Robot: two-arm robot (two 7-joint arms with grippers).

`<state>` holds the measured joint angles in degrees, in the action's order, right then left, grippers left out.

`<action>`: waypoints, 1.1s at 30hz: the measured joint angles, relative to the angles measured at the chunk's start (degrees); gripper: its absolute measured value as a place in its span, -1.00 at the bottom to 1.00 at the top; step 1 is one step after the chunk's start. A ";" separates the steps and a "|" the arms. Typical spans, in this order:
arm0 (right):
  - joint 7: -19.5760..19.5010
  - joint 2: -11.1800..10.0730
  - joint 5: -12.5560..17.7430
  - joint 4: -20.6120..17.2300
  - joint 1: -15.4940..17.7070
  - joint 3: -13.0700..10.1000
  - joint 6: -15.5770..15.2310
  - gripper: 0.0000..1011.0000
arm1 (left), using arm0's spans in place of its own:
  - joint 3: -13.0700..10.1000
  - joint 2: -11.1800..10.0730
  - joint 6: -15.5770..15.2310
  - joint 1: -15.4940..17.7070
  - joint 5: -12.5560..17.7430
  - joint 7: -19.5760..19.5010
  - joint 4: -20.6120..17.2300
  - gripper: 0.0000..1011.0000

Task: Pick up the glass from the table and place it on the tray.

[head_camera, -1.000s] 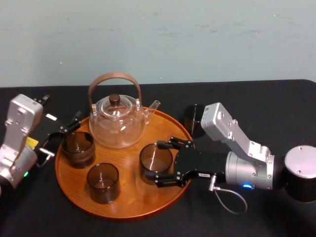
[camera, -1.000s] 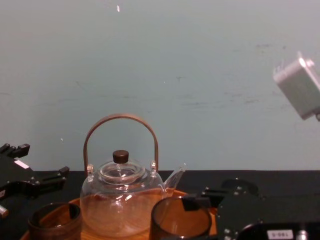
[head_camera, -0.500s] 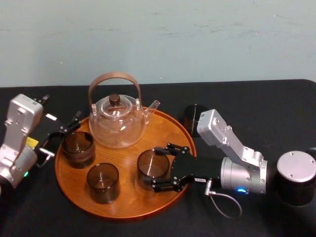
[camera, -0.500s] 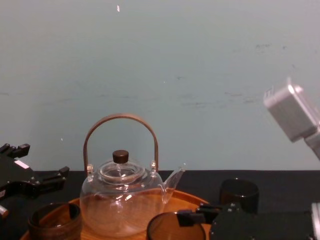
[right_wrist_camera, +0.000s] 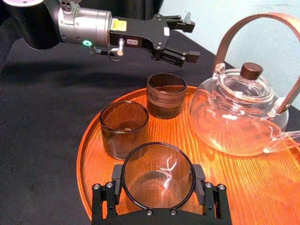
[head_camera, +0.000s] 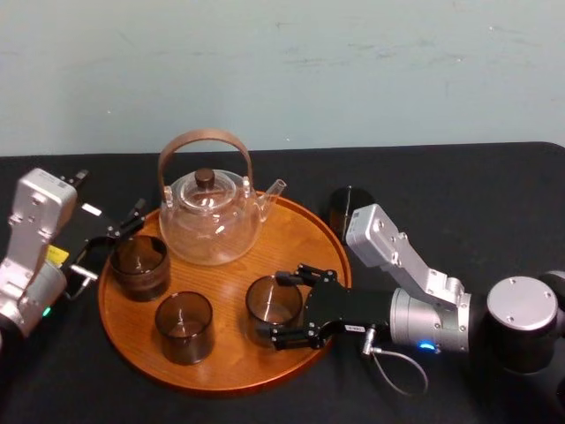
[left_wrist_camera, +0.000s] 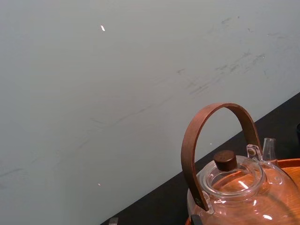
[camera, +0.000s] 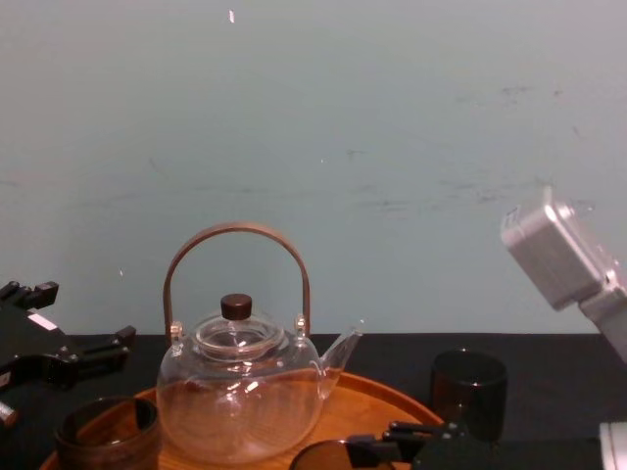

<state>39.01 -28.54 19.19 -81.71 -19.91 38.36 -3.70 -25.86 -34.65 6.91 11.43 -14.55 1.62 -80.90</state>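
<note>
Head, right gripper (head_camera: 281, 307): fingers closed against both sides of the glass (head_camera: 272, 300), over the front right part of the tray (head_camera: 296, 238); I cannot tell whether its base touches the wood.
Head, left gripper (head_camera: 110, 240): fingers spread and empty, just beside the tray's left rim.
Head, spare glass (head_camera: 347, 210): on the table (head_camera: 459, 199), behind the tray.
Left wrist, teapot (left_wrist_camera: 239, 187): upright, on the tray.
Right wrist, glass: between the finger pads (right_wrist_camera: 198, 177), near two other glasses (right_wrist_camera: 124, 129).
Chest, teapot: on the tray, with the spare glass off to the right.

I see the smoky glass (head_camera: 274, 300) upright in my right gripper (head_camera: 275, 310), on or just above the round wooden tray (head_camera: 234, 355) on the black-clothed table (head_camera: 459, 194).
</note>
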 joint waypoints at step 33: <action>-0.23 0.10 -0.29 0.20 0.20 0.07 -0.28 0.98 | 0.00 0.00 0.00 0.00 0.00 0.00 0.00 0.98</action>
<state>38.78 -28.44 18.89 -81.51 -19.71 38.43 -3.98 -25.87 -34.65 6.91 11.43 -14.55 1.62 -80.90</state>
